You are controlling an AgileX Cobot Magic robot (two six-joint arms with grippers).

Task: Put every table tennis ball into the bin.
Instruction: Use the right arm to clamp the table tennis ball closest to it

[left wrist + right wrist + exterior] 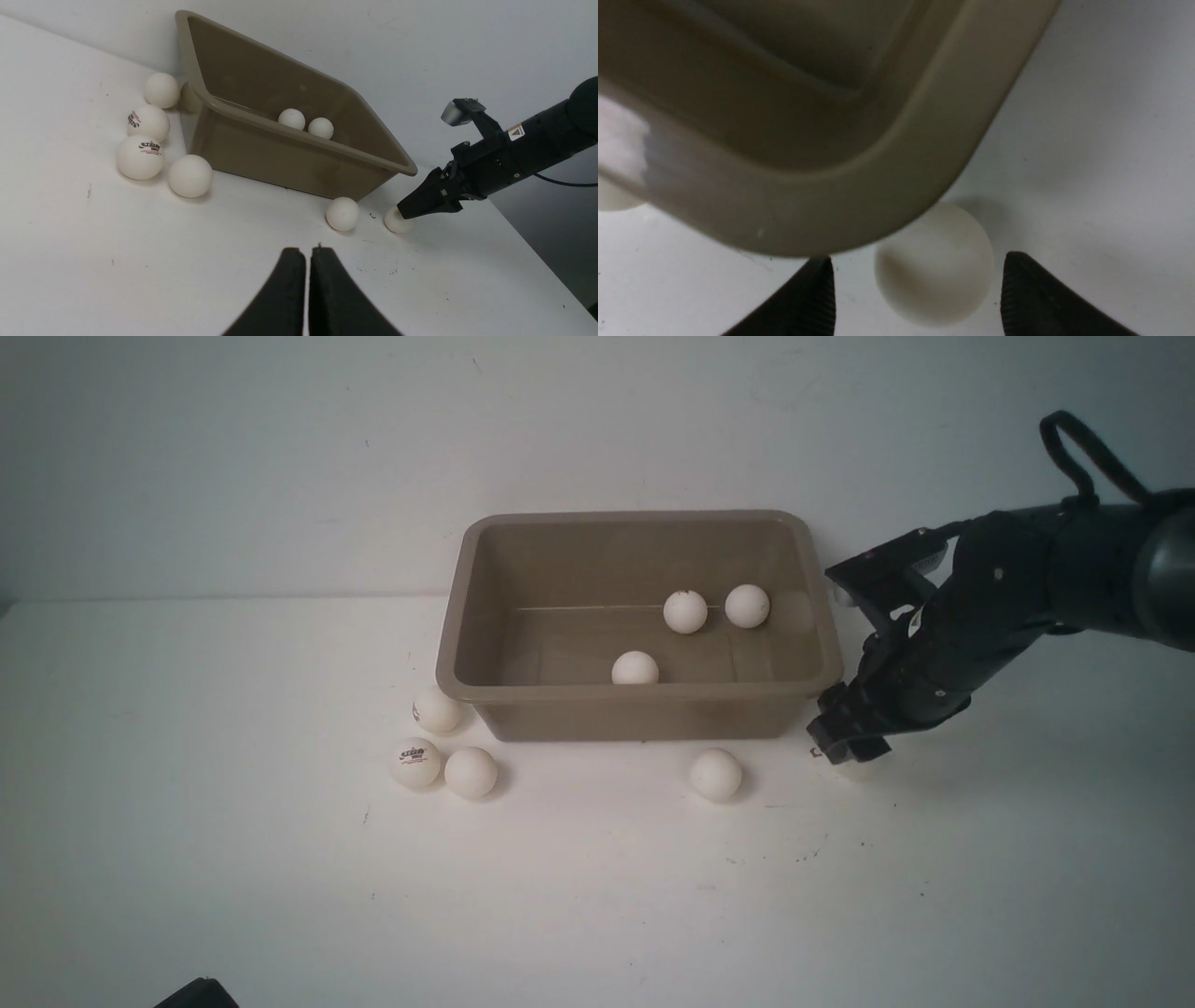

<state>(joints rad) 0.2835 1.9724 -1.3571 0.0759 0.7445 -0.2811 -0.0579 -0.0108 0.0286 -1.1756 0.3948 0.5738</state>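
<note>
One table tennis ball (934, 266) is seen on the worktop (980, 859) toward its right edge, just beside the near right corner of the bin (560, 692), bracketed untouched by the parted jaws of the right gripper (917, 280). The left gripper (307, 254) is shut and well apart, so the closing is judged to fall to the right arm.

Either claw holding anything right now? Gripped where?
Nothing is held. The right claw is open, straddling a table tennis ball at a corner of the bin without closing on it. The left claw is shut and empty.
</note>
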